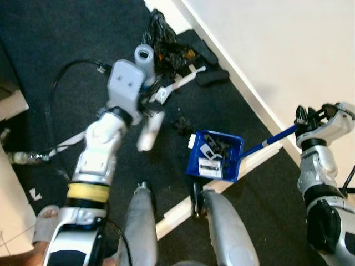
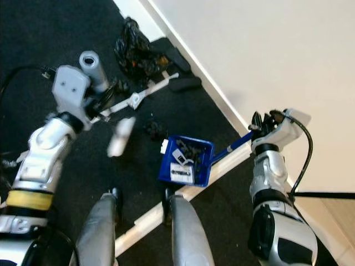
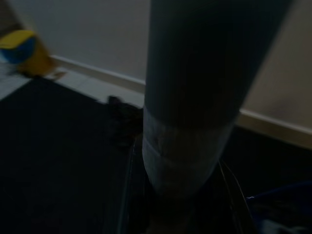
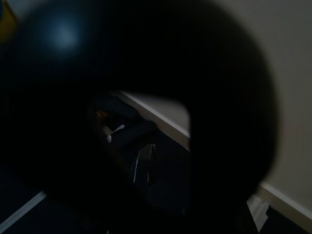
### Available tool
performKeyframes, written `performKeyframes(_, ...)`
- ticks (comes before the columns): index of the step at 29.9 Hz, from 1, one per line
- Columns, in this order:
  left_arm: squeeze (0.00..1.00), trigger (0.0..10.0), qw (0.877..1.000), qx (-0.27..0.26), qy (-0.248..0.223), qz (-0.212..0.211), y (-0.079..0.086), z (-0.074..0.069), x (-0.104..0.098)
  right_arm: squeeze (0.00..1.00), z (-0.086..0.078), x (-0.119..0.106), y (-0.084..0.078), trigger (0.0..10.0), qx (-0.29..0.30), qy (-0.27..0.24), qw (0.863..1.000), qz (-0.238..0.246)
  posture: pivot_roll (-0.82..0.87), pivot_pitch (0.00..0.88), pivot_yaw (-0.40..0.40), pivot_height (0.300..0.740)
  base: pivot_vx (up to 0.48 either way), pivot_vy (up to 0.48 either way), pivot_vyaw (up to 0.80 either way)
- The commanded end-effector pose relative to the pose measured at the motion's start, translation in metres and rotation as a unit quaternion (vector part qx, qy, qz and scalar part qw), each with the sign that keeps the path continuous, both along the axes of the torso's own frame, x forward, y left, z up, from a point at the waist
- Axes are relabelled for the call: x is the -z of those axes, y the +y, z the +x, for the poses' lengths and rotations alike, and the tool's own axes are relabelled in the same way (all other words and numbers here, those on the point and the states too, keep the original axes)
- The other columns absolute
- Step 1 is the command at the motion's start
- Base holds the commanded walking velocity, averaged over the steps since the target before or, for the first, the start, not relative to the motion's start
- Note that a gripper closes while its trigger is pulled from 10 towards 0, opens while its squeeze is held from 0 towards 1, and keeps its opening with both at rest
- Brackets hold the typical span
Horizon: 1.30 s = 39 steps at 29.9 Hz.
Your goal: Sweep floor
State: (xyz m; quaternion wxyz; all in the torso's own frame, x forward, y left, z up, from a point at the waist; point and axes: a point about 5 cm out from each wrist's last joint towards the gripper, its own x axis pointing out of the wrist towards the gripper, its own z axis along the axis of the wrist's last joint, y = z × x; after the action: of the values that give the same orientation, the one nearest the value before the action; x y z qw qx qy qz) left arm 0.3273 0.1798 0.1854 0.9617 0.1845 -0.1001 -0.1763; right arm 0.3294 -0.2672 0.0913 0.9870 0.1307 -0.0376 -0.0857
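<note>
The left gripper (image 1: 148, 98) is wrapped around the grey round broom handle (image 1: 144, 58), which stands up just past its fingers. The same handle looks big and close in the left wrist view (image 3: 195, 97). The broom's white brush head (image 1: 151, 131) hangs a little below this gripper, over the black carpet floor (image 1: 66, 33). A small pile of dark crumbs (image 1: 182, 124) lies on the carpet just beside the brush head, between it and the blue plastic dustpan (image 1: 215, 156).

The right gripper (image 2: 260, 123) is pinching the end of the dustpan's long blue handle (image 2: 233, 147). The pan sits on the carpet, down and away from this gripper, with dark and white scraps inside. A crumpled black plastic bag (image 1: 161, 39) lies beyond the left gripper, near the white wall (image 1: 288, 50). A long white strip (image 1: 183, 208) runs under the dustpan.
</note>
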Motion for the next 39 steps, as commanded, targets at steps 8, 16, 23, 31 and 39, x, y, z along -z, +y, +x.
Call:
performKeyframes(8, 0.0, 10.0, 0.999, 0.02, -0.03, 0.0, -0.016, 0.0, -0.001, 0.0, -0.009, 0.029, 0.016, 10.0, -0.039, 0.06, 0.997, 0.037, 0.12, 0.294, -0.089, 0.74, 0.0, 0.0, 0.0)
performKeyframes(16, 0.0, 10.0, 1.0, 0.003, 0.017, -0.013, -0.007, -0.012, 0.025, 0.0, -0.017, 0.041, 0.011, 10.0, -0.018, 0.07, 0.99, 0.12, 0.13, 0.276, -0.088, 0.74, 0.0, 0.0, 0.0)
performKeyframes(23, 0.0, 10.0, 0.999, -0.018, 0.029, -0.02, 0.004, -0.015, 0.034, 0.0, -0.022, 0.049, 0.016, 10.0, -0.049, 0.078, 0.987, 0.131, 0.14, 0.278, -0.088, 0.74, 0.0, 0.0, 0.0)
performKeyframes(31, 0.0, 10.0, 0.997, -0.009, 0.074, 0.036, 0.003, -0.027, 0.072, 0.0, -0.022, 0.051, 0.033, 10.0, -0.087, 0.087, 0.991, 0.054, 0.13, 0.287, -0.084, 0.74, 0.0, 0.0, 0.0)
performKeyframes(39, 0.0, 10.0, 0.997, -0.019, 0.066, 0.04, 0.009, -0.026, 0.068, 0.0, -0.015, 0.036, 0.024, 10.0, -0.082, 0.055, 0.995, 0.029, 0.13, 0.28, -0.09, 0.74, 0.0, 0.0, 0.0)
